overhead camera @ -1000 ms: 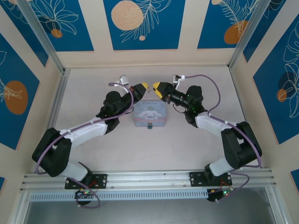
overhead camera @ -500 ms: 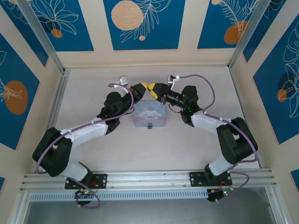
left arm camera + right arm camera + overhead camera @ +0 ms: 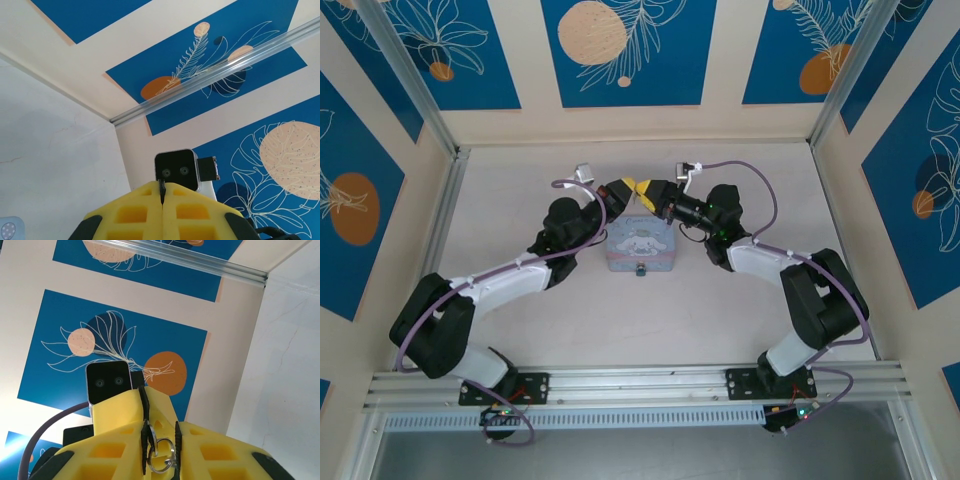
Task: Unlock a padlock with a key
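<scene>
Ring (image 3: 161, 457) in left tool, right tool part open

Key ring (image 3: 162, 460): thin metal, gleaming bright.
Pads (image 3: 215, 452) of right end effector (image 3: 160, 440): yellow foam-like plastic, showing matt.
Tin (image 3: 639, 246): printed, looking smooth.
Desk (image 3: 520, 190): pale, appearing matt.
Rail (image 3: 640, 380): metal, showing brushed.

Right gripper (image 3: 161, 435), yellow fingers parted around a small metal ring (image 3: 161, 462). Left gripper (image 3: 143, 402) meets it tip to tip, its wrist camera (image 3: 108, 382) staring back, blue leaf panels (image 3: 120, 347) behind.
</scene>
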`<move>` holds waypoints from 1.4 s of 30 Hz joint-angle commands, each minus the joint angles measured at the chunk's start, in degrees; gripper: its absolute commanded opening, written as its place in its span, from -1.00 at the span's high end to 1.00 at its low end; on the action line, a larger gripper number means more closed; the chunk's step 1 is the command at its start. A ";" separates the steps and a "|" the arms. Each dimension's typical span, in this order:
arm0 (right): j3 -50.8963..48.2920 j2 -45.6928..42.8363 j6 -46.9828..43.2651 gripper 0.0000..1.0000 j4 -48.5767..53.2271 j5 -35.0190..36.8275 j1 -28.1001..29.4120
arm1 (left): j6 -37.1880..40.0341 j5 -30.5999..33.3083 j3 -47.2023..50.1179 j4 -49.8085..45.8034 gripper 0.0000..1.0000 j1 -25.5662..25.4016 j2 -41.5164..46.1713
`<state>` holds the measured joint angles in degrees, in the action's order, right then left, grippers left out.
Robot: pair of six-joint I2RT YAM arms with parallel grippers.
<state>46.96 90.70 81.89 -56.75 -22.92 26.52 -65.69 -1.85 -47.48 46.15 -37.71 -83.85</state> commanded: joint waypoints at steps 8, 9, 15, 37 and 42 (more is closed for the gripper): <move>2.90 1.30 0.24 0.53 -1.91 -0.46 0.55 | -0.08 1.04 0.79 2.80 1.00 -0.79 -0.08; 2.83 1.34 0.12 0.53 -1.89 -0.55 0.58 | -0.13 1.10 0.81 2.80 1.00 -0.80 -0.08; 2.39 1.58 0.27 0.55 -2.22 -0.73 0.81 | 0.03 1.23 0.47 2.72 1.00 -0.83 -0.19; 0.12 1.28 0.64 0.57 -3.30 -0.81 0.99 | 0.43 1.71 -0.32 2.02 1.00 -0.80 -0.26; -0.38 1.25 0.72 0.52 -3.65 -0.78 0.99 | 0.65 1.76 -0.42 1.68 1.00 -0.87 -0.34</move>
<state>47.53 91.79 82.54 -58.04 -22.98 27.05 -65.67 -0.95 -47.27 46.24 -37.80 -83.85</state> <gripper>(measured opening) 0.239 0.040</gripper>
